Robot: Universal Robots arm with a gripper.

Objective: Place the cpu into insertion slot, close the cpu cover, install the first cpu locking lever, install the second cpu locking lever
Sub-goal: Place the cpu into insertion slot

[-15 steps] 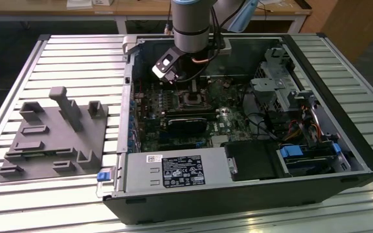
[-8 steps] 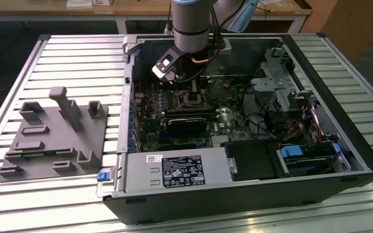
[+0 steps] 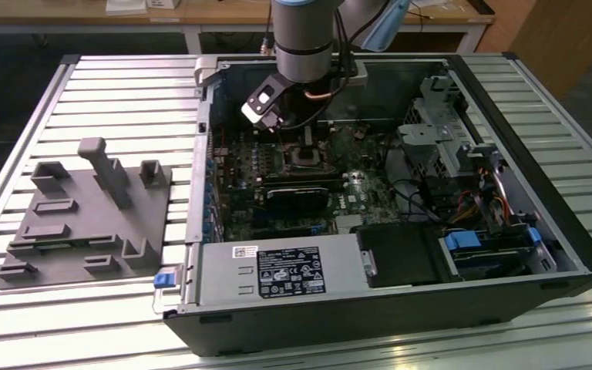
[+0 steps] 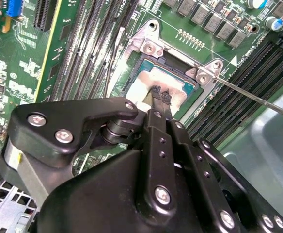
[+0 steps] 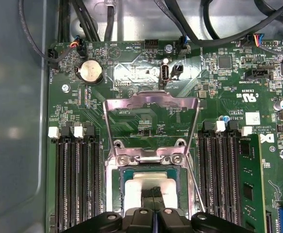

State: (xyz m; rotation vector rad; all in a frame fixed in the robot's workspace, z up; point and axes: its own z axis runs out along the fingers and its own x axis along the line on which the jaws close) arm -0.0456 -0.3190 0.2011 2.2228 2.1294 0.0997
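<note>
The cpu [image 5: 146,183] [image 4: 149,80], a pale silvery square, lies flat in the insertion slot [image 3: 304,159] on the green motherboard. My gripper [image 4: 160,95] [image 5: 154,192] is shut, and its two black fingertips stand together on or just above the chip's top, holding nothing. I cannot tell whether they touch it. The cpu cover [image 5: 151,103], a silvery frame with a square window, is swung open away from the slot on its hinge. A thin locking lever [image 4: 258,99] sticks out unlatched beside the slot. In the exterior view the gripper [image 3: 290,142] reaches down into the open computer case.
Black memory slots [image 5: 76,184] flank the socket on both sides. A black card [image 3: 296,193] lies close beside the socket, with the power supply [image 3: 275,274] in front of it at the case's edge. Drive cage and cables [image 3: 450,146] are at the exterior view's right. A grey fixture [image 3: 80,216] stands outside the case.
</note>
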